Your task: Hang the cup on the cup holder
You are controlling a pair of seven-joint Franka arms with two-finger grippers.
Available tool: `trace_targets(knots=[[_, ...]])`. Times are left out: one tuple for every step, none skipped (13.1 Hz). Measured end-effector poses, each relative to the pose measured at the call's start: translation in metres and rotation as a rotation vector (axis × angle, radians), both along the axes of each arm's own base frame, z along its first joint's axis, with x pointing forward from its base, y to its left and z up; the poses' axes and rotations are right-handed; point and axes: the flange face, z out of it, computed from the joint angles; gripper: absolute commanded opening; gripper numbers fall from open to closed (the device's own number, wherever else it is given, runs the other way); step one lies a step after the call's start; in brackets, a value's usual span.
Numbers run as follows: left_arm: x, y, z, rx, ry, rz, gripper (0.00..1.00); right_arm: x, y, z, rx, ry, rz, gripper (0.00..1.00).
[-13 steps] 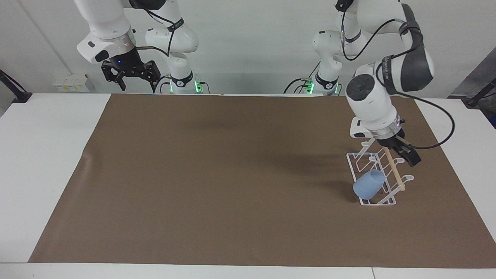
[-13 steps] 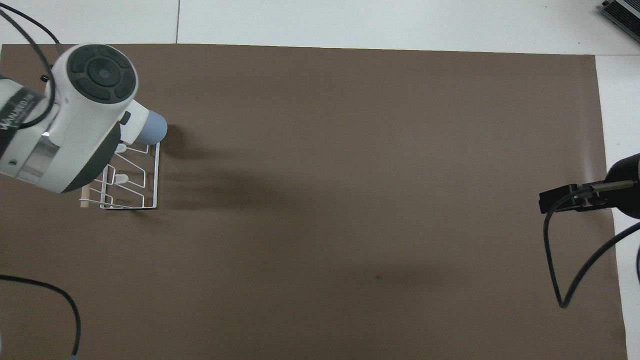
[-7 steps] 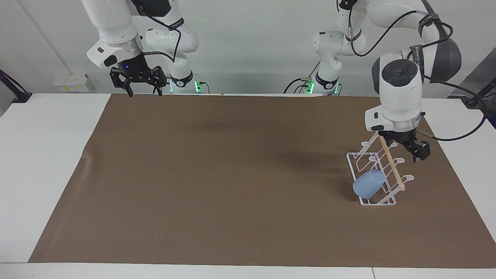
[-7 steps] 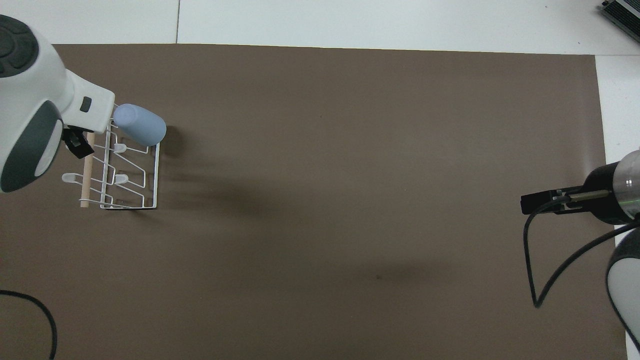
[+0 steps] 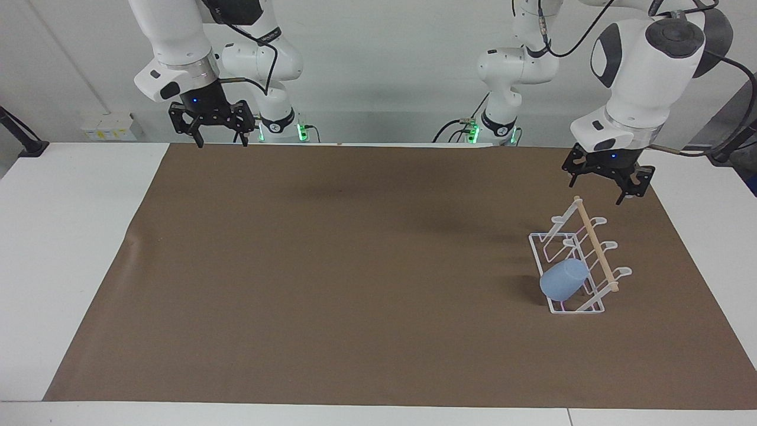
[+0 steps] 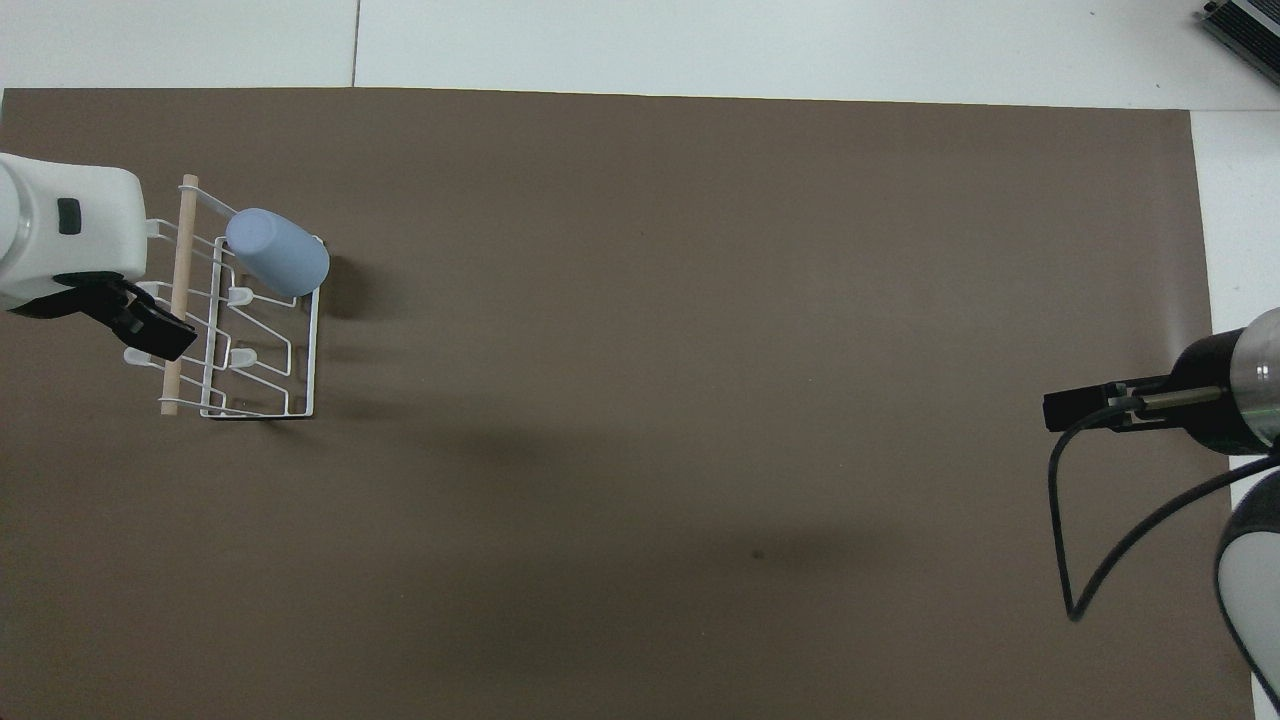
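**Cup on the rack, both grippers up and empty**

The cup hangs tilted on a prong of the cup holder, base up toward the wooden rod and mouth pointing down and out toward the middle of the worktop; it sits at the end of the rack farther from the robots; the cup holder stands on the brown mat toward the left arm's end of the worktop, its wooden rod running along the top, several white prongs standing bare.

The left gripper hangs in the air high above the cup holder, about midway along its rod, touching neither rack nor cup; its fingers are spread wide and hold nothing; from overhead the gripper overlaps the rod, but it is well above it.

The right gripper waits up over the mat, near its edge at the right arm's end, fingers wide apart and empty; a black cable loops from that arm.
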Motion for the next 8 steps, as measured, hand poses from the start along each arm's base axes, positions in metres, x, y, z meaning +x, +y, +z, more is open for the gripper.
trace_targets(knots=[[0.0,0.001,0.0,-0.003,-0.001,0.01,1.0,-0.001,-0.001,0.002,0.0,-0.004,-0.002,1.0],[0.0,0.003,-0.001,-0.014,-0.001,0.02,1.0,-0.001,-0.002,0.004,0.0,-0.007,-0.003,1.0],[0.001,0.005,-0.001,-0.029,-0.002,0.029,1.0,-0.002,-0.002,0.005,0.0,-0.009,-0.004,1.0],[0.001,0.008,-0.001,-0.036,-0.002,0.036,1.0,-0.002,-0.002,0.005,0.0,-0.01,-0.004,1.0],[0.001,0.01,-0.001,-0.04,-0.002,0.043,1.0,-0.002,-0.002,0.005,0.0,-0.011,-0.004,1.0],[0.002,0.011,-0.001,-0.051,-0.002,0.056,1.0,-0.002,-0.002,0.005,0.0,-0.011,-0.004,1.0],[0.002,0.01,-0.001,-0.08,-0.002,0.087,1.0,-0.002,-0.002,0.005,0.0,-0.011,-0.004,1.0],[0.001,0.011,0.0,-0.106,-0.001,0.132,1.0,-0.002,-0.002,0.005,0.0,-0.011,-0.004,1.0]])
